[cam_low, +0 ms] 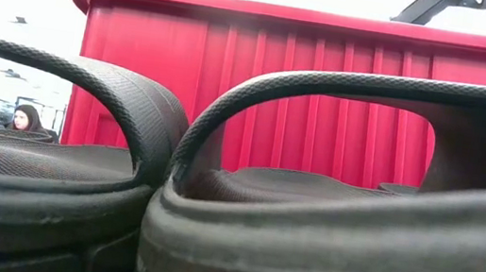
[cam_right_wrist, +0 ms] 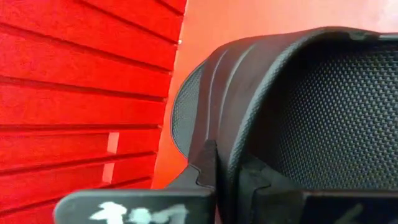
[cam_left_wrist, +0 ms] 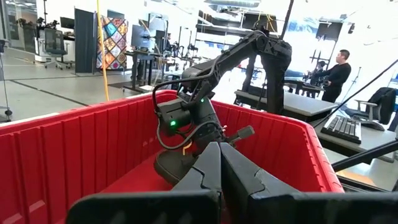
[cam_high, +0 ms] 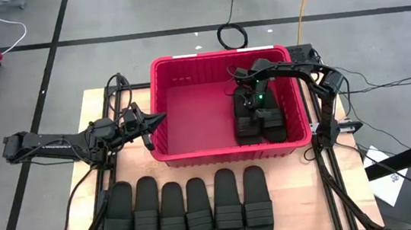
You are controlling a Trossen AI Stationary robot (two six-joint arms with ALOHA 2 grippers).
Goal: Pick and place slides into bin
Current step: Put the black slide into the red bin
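The red bin (cam_high: 218, 55) stands mid-table. Two black slides lie inside it by its right wall. My right gripper (cam_high: 250, 110) reaches down into the bin and is shut on the left one of them (cam_high: 246, 126); the other slide (cam_high: 273, 121) lies beside it. Several more slides (cam_high: 187, 213) lie soles down in a row along the near edge and fill the low view (cam_low: 308, 212). My left gripper (cam_high: 162, 119) is shut and empty, at the bin's left wall at about rim height, pointing across the bin (cam_left_wrist: 74, 143). My right gripper pinches the edge of the slide's ribbed strap (cam_right_wrist: 231, 134) between its two fingers (cam_right_wrist: 205, 165), one inside the strap's arch and one outside. The fingers come from above, slanting down. The slide (cam_left_wrist: 169, 168) seems to rest on the bin floor; I cannot tell if it is lifted.
The bin's left half (cam_high: 190, 116) is bare red floor. Aluminium frame rails (cam_high: 325, 163) run along the table's sides. Cables lie on the floor behind the table. People show in the room beyond the table.
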